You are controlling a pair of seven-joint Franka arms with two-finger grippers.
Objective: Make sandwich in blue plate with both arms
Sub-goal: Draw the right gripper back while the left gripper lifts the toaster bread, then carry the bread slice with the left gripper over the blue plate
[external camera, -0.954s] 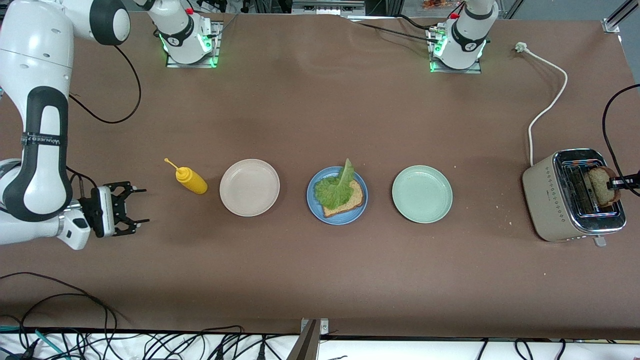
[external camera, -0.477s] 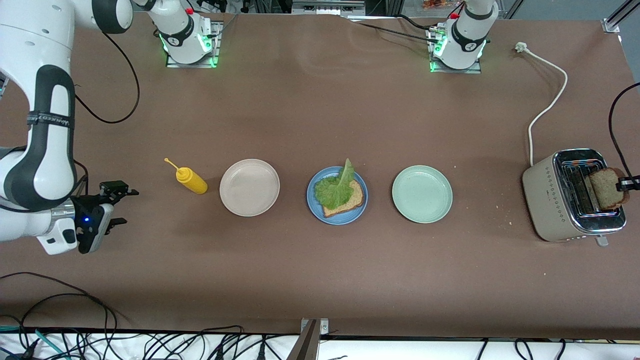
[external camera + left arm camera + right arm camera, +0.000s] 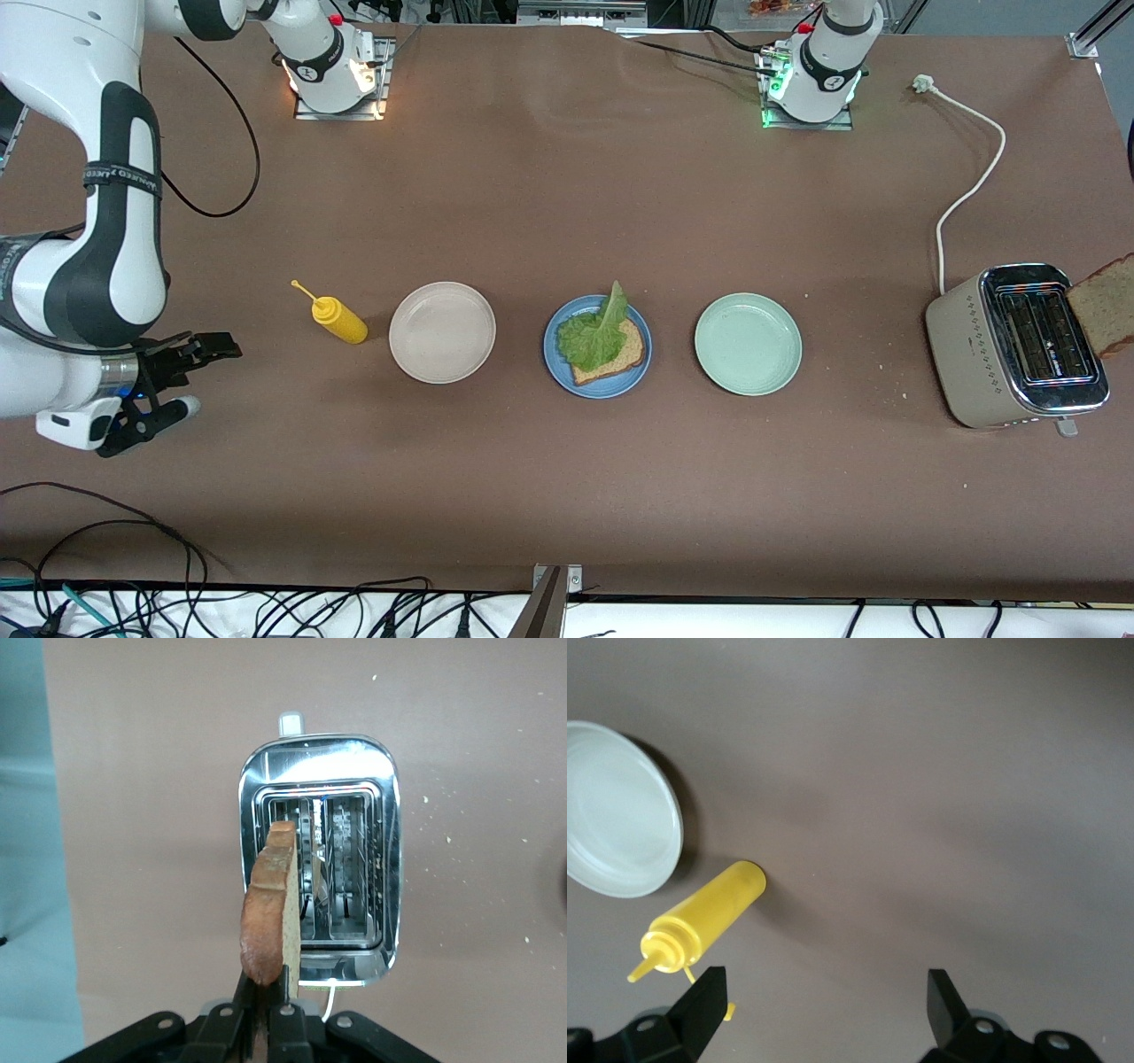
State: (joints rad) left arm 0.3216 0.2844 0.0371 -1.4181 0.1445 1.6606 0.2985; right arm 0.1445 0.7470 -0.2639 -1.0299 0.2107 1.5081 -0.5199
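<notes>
The blue plate [image 3: 555, 356] stands mid-table between two other plates. On it lies one slice of brown bread [image 3: 627, 356] with a ruffled lettuce leaf [image 3: 592, 337] on top. My left gripper [image 3: 266, 994] is shut on the crust edge of a second bread slice [image 3: 269, 904], held upright in the air over the toaster [image 3: 385, 859]. In the front view this slice [image 3: 1107, 303] shows at the picture's edge and the gripper itself is out of sight. My right gripper [image 3: 211, 377] hangs open and empty over the bare table, near the mustard bottle [image 3: 338, 320].
A cream plate [image 3: 442, 332] stands beside the blue plate toward the right arm's end, a mint-green plate [image 3: 748, 344] toward the left arm's end. The toaster [image 3: 974, 341] sits at the left arm's end with both slots empty; its white cord [image 3: 970, 190] runs toward the bases.
The left gripper has lifted the bread slice out of the toaster slot and higher. The right arm has turned its wrist, and its gripper has risen higher over the table.
</notes>
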